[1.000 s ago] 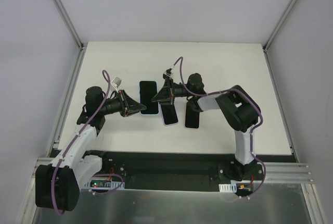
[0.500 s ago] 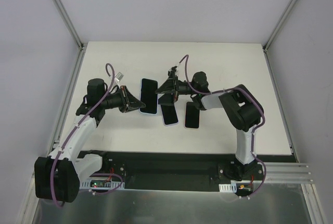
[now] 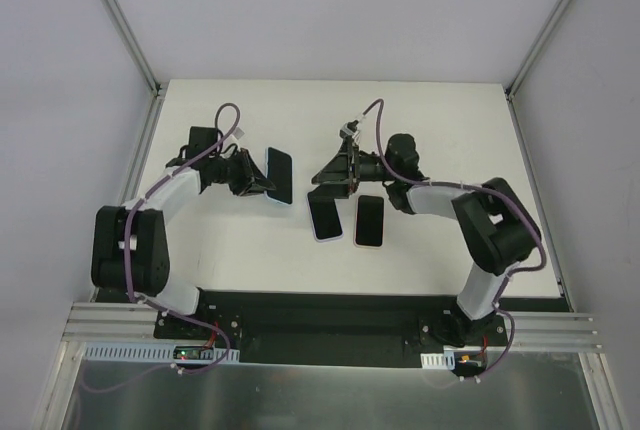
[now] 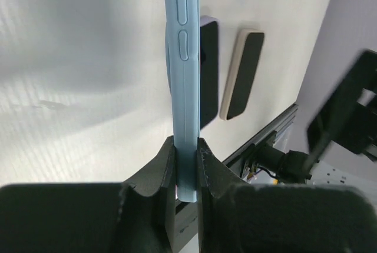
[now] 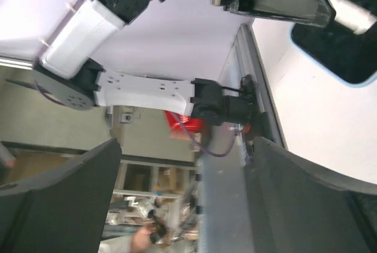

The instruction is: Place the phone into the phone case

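My left gripper is shut on one end of a light blue phone case. It holds the case edge-on above the table, left of centre, and the case's face looks dark. Two dark phones lie flat near the middle, one with a pale lavender rim and one with a cream side. My right gripper hangs open just beyond the lavender-rimmed one, with nothing between its fingers. Its view shows the blue case in the left gripper.
The white table is walled at the back and both sides. A metal rail runs along its left edge. A black strip with the arm bases lies at the near edge.
My right gripper has opened and drawn back from the blue case, which my left gripper holds. My left arm has swung farther away, carrying the blue case.
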